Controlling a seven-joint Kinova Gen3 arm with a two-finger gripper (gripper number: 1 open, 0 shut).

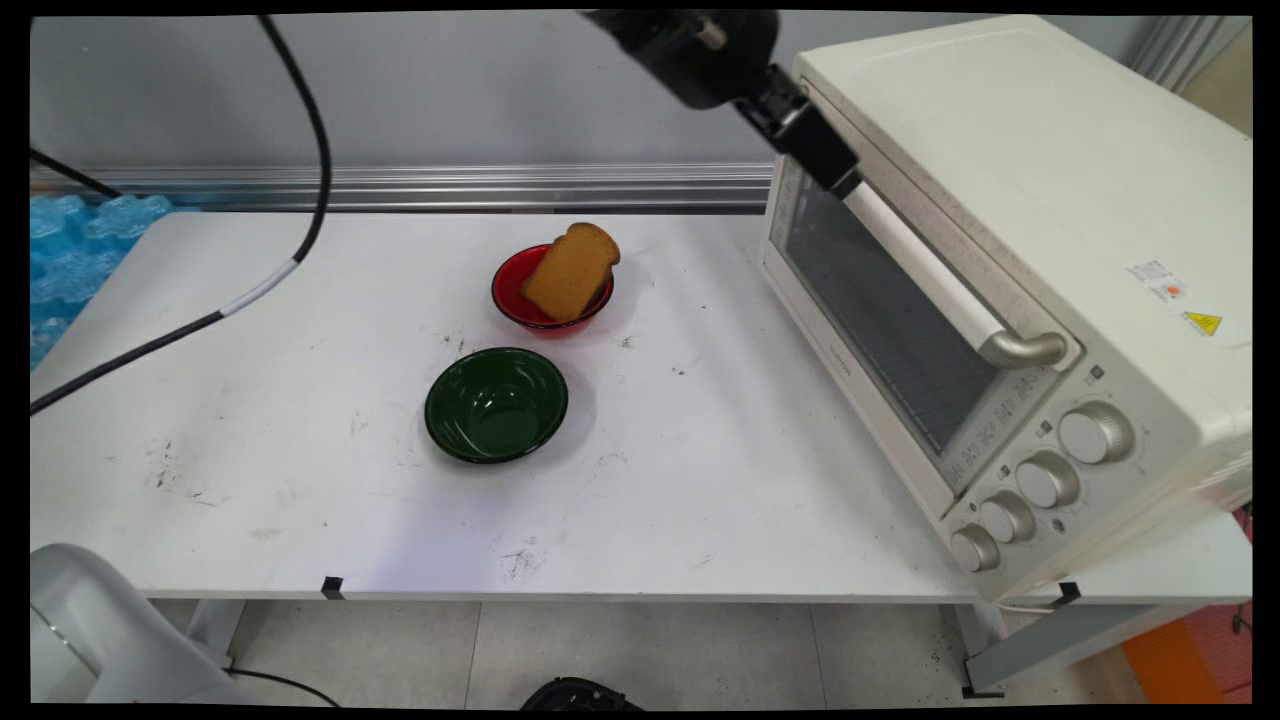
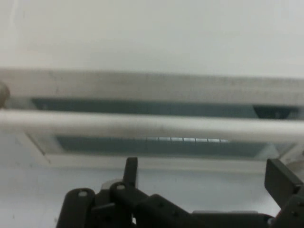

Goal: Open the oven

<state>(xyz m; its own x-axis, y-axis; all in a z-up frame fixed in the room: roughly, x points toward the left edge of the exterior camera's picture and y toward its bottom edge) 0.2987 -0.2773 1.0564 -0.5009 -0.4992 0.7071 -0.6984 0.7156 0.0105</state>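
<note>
A cream-white oven (image 1: 1040, 200) with a dark glass door (image 1: 880, 320), a white bar handle (image 1: 925, 270) ending in silver, and silver knobs (image 1: 1095, 433); it carries a small yellow warning sticker (image 1: 1203, 323). A golden-brown slice of toast (image 1: 570, 270) leans in a red bowl (image 1: 512, 292). The bowl beside it (image 1: 496, 404) is dark green. The table (image 1: 300, 480) is white with dark scuff marks. The gripper (image 1: 815, 150) is black
</note>
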